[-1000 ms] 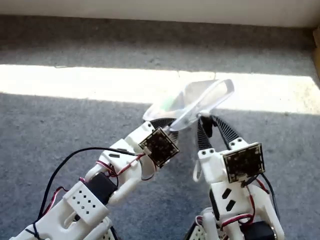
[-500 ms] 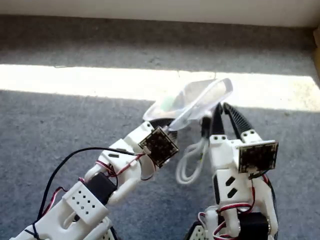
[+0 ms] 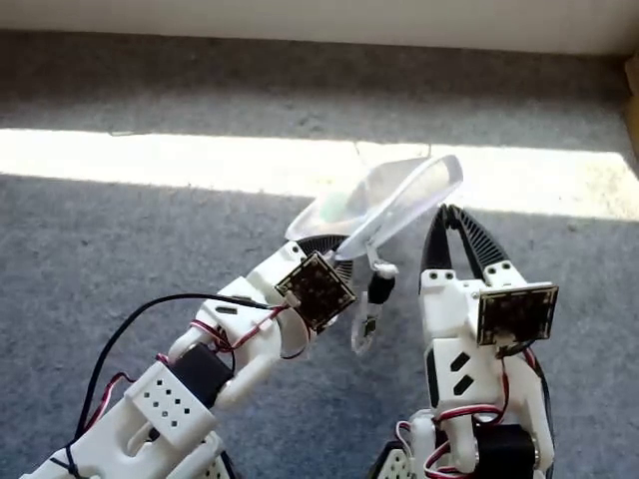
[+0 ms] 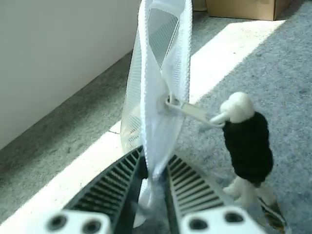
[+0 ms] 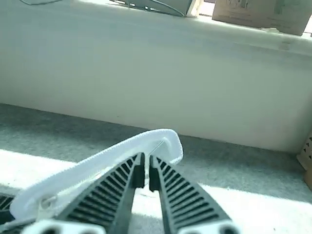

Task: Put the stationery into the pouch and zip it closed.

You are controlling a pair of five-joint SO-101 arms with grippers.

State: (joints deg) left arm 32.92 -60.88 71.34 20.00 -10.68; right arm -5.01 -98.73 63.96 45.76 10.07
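Clear mesh pouch held up by the left gripper

The left gripper (image 4: 155,163) is clenched on the bottom edge of the pouch (image 3: 397,196), above grey carpet (image 3: 150,259). A zip-pull charm (image 3: 378,289) dangles at the pouch's 6 o'clock. The right gripper (image 5: 145,165) is closed on nothing beside its rim. Inside, a pale green shape (image 3: 334,208) is too blurred to identify.

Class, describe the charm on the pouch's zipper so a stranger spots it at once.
Above the grey carpet, the left claw holds a pale mesh pouch. From its zipper pull dangles the charm: black-bodied with white ends, the only thing hanging free.
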